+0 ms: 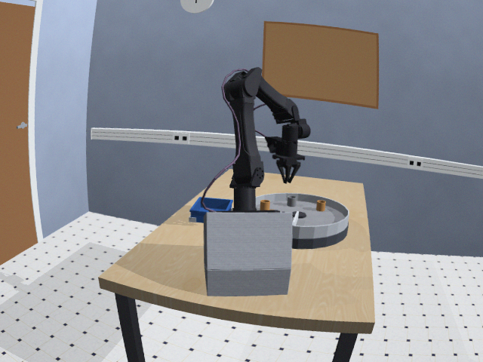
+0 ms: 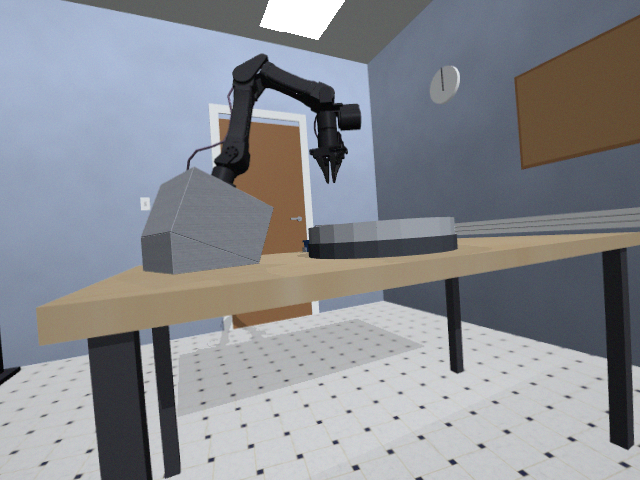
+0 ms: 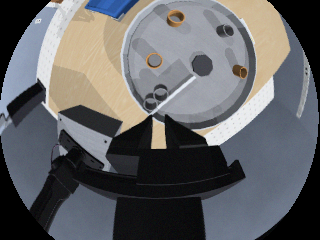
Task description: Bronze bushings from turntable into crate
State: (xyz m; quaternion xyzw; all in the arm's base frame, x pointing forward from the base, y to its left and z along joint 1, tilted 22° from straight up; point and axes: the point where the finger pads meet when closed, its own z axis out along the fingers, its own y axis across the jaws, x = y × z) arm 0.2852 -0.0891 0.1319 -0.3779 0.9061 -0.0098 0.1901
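Wooden table stood mid-frame on tiled floor, grey walls behind. Bronze bushings sat on the turntable, centre-right; the gripper hung above, nearly together, empty.

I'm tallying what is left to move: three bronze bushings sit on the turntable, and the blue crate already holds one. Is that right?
Partly. The wrist view does show three bronze bushings on the turntable, but the blue crate holds none; its inside shows only blue. The gripper, nearly closed and holding nothing, hangs above the turntable.
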